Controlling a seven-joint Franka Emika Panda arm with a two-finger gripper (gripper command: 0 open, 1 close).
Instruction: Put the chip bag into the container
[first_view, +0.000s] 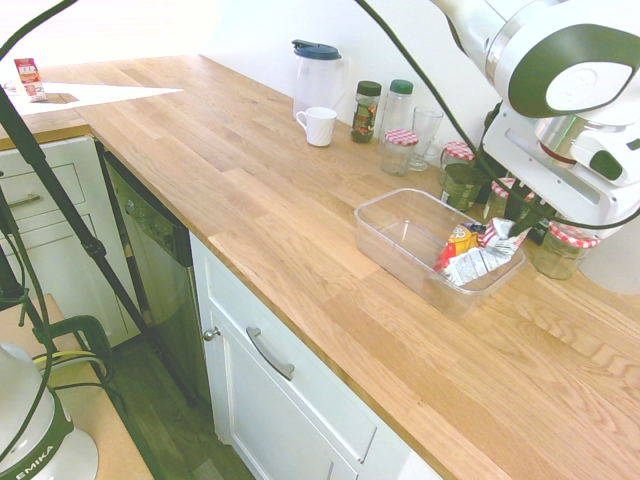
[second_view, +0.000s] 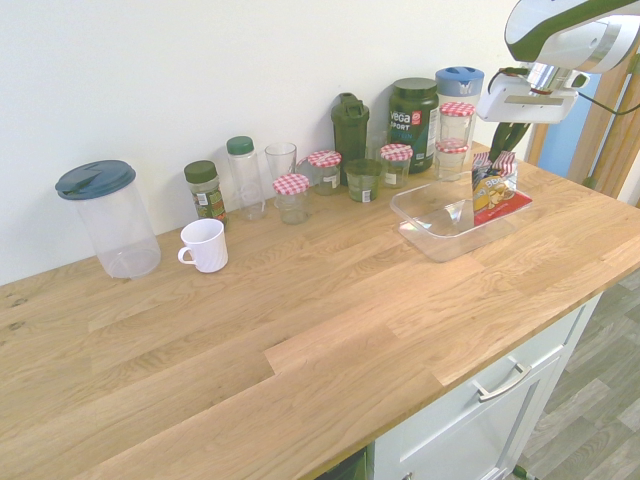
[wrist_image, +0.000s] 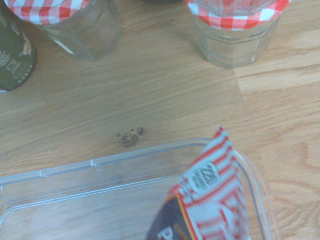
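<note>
Robot gripper (first_view: 515, 215) pinches top edge of crinkly foil chip bag (first_view: 478, 255), light & floppy, slick, w/ its lower end inside clear plastic container (first_view: 400, 235) on countertop.

Silver, red and yellow chip bag (first_view: 478, 252), clear container (first_view: 400, 240), red-checked jar lids (second_view: 292, 184), white mug (second_view: 205, 245).

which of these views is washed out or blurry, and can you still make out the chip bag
First exterior view: overexposed, wall and far counter glare white, yet the chip bag reads clearly in the container. Second exterior view: evenly lit, bag small but sharp. Wrist view: soft focus, the bag's print unreadable.
</note>
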